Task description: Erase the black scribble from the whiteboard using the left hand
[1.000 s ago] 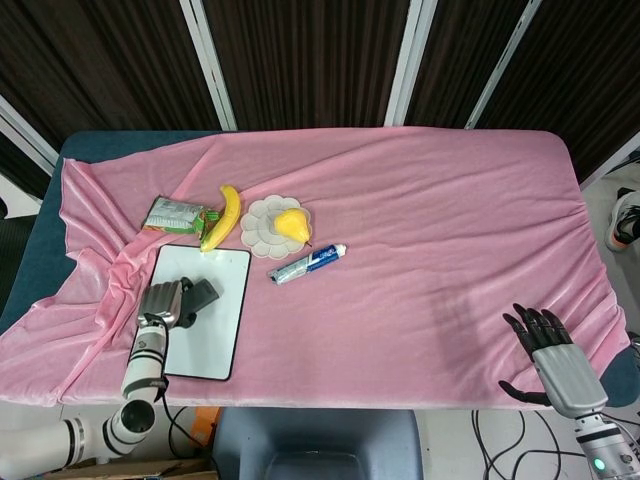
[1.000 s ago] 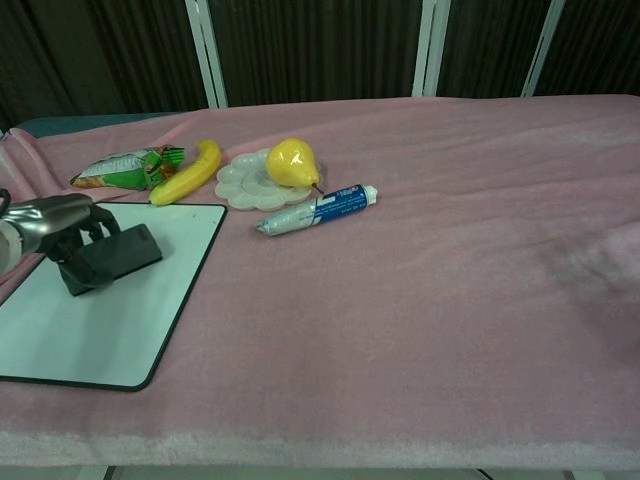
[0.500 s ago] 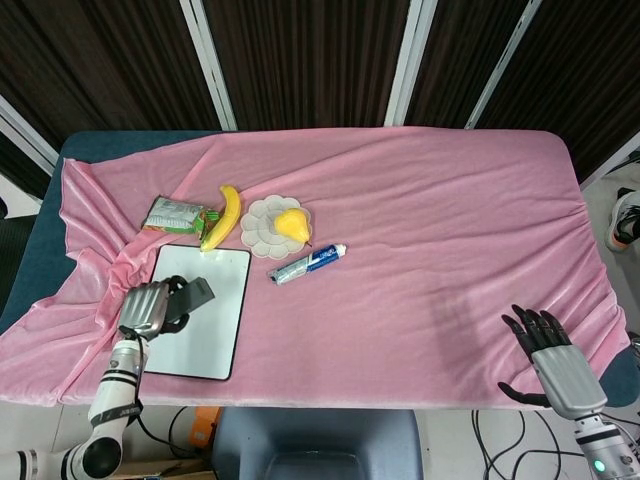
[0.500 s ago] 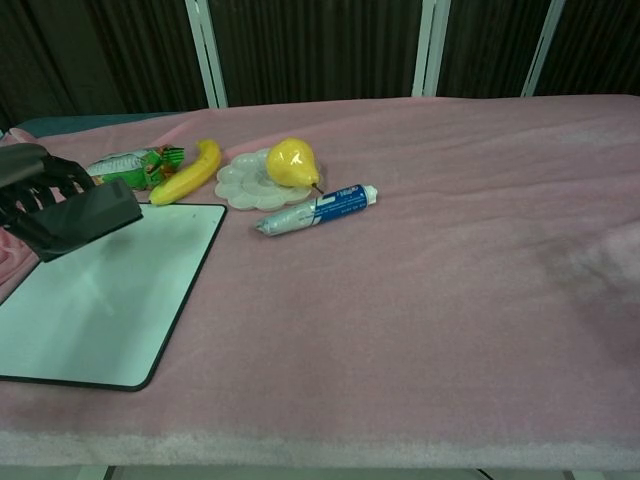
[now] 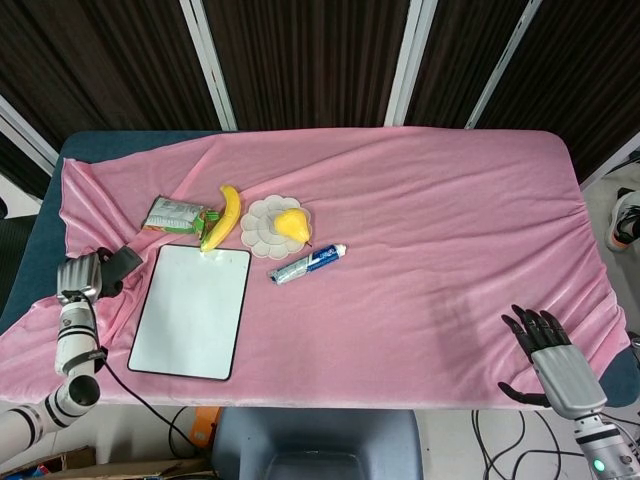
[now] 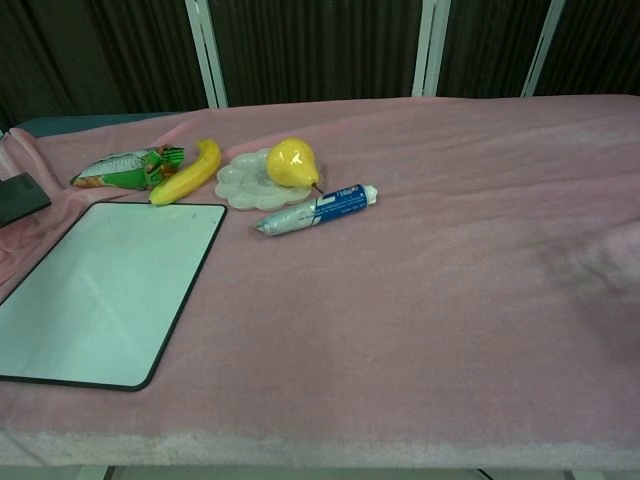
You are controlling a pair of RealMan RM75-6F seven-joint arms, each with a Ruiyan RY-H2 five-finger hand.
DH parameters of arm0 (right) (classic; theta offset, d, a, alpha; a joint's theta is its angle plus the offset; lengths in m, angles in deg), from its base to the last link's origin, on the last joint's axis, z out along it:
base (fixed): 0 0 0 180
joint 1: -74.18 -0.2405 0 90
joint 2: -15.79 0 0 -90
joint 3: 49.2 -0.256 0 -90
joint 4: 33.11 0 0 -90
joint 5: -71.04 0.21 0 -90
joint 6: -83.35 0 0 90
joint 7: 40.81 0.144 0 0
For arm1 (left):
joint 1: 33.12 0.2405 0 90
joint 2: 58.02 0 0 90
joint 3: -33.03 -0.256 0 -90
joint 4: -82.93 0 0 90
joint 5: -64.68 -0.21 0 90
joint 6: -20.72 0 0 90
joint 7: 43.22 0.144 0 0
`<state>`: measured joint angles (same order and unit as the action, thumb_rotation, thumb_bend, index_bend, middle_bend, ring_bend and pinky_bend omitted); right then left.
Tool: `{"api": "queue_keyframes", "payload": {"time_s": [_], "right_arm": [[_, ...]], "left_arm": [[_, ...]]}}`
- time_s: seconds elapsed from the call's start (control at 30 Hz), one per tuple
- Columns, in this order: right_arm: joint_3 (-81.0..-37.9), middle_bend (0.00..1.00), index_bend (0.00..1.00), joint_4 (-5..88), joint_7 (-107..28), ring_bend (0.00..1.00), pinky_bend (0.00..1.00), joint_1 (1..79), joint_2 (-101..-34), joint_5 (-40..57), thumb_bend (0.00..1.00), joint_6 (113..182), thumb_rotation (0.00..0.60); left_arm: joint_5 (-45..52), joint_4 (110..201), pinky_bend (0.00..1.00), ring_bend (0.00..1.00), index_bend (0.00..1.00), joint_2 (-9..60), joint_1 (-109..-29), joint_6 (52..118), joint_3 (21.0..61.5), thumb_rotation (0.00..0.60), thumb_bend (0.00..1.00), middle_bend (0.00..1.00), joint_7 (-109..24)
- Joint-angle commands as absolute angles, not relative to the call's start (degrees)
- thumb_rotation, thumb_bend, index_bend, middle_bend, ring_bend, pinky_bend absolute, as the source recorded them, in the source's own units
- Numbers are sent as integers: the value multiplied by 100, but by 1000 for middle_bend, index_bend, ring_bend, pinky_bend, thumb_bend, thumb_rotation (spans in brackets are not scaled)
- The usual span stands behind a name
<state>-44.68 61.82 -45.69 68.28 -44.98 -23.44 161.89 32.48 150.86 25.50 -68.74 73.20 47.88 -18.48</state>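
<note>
No scribble shows on the whiteboard [image 5: 192, 311], its white face unmarked.

No lettering is legible on the toothpaste tube [image 6: 316, 210] or snack packet [image 6: 122, 168].

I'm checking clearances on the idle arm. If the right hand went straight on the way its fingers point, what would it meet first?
The right hand points up-left across the table. The pink cloth ahead of it lies bare, so the way looks free for a long stretch; the dark panelling beyond the table's far edge may be the first object, though depth is unclear.
</note>
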Motion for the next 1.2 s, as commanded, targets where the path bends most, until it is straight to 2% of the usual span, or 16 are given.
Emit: {"api": "queue_keyframes", "payload": {"time_s": [0.03, 0.23, 0.3, 0.4, 0.53, 0.63, 0.7, 0.8, 0.87, 0.93, 1.0, 1.07, 1.2], "right_arm": [[-4461, 0, 0, 6183, -4579, 0, 26, 6827, -4500, -2349, 337, 16180, 600], [-4458, 0, 0, 6184, -4537, 0, 26, 6831, -4491, -2365, 337, 16200, 600], [-4461, 0, 0, 6182, -4545, 0, 26, 6827, -4494, -2362, 337, 16193, 600], [-4463, 0, 0, 6179, -4570, 0, 26, 6824, -4504, -2354, 337, 16181, 600], [-4464, 0, 0, 6182, -4593, 0, 26, 6824, -4511, -2347, 337, 16177, 600], [-4465, 0, 0, 6185, -4592, 0, 26, 6835, -4509, -2341, 337, 16192, 600], [-4469, 0, 0, 6182, -4591, 0, 26, 6838, -4514, -2339, 337, 16202, 600], [-4477, 0, 0, 6184, -4608, 0, 26, 6836, -4524, -2329, 337, 16198, 600], [-4480, 0, 0, 6185, -4602, 0, 26, 6840, -4525, -2330, 337, 16210, 600], [-4483, 0, 0, 6182, -4600, 0, 26, 6845, -4525, -2326, 337, 16221, 600], [-4482, 0, 0, 6180, -4604, 0, 26, 6846, -4530, -2332, 337, 16225, 600], [-4472, 0, 0, 6178, -4604, 0, 26, 6843, -4528, -2345, 337, 16215, 600], [-4456, 0, 0, 6173, -4604, 0, 26, 6856, -4528, -2378, 337, 16239, 600]], "left_arm": [[3316, 14840, 245, 305, 389, 2696, -6898, 7103, 4768, 600, 451, 363, -2003], [3538, 14646, 226, 214, 217, 2711, -6940, 6777, 4706, 600, 436, 243, -1926], [3493, 14659, 221, 134, 106, 2693, -6934, 6805, 4687, 600, 412, 144, -1932], [3459, 14860, 219, 23, 5, 2563, -6892, 6843, 4659, 600, 356, 18, -1934], [3080, 15414, 201, 0, 0, 2315, -6732, 7200, 4701, 600, 321, 0, -2212], [2005, 16299, 186, 0, 0, 1929, -6318, 7898, 4617, 600, 321, 0, -2831], [917, 17022, 173, 0, 0, 1609, -5855, 8627, 4381, 600, 321, 0, -3409], [-849, 17642, 155, 0, 0, 1246, -5135, 9694, 3693, 600, 327, 0, -4254], [-1917, 17508, 136, 0, 0, 1218, -4669, 10436, 3124, 600, 331, 0, -4535], [-2462, 17168, 115, 0, 0, 1389, -4323, 10969, 2805, 600, 331, 0, -4615], [-2708, 16943, 92, 0, 0, 1518, -4116, 11138, 2587, 600, 332, 0, -4500], [-2857, 16912, 82, 0, 0, 1486, -4071, 11151, 2513, 600, 333, 0, -4270], [-2772, 16962, 82, 0, 0, 1527, -4012, 11180, 2654, 600, 334, 0, -4065]]}}
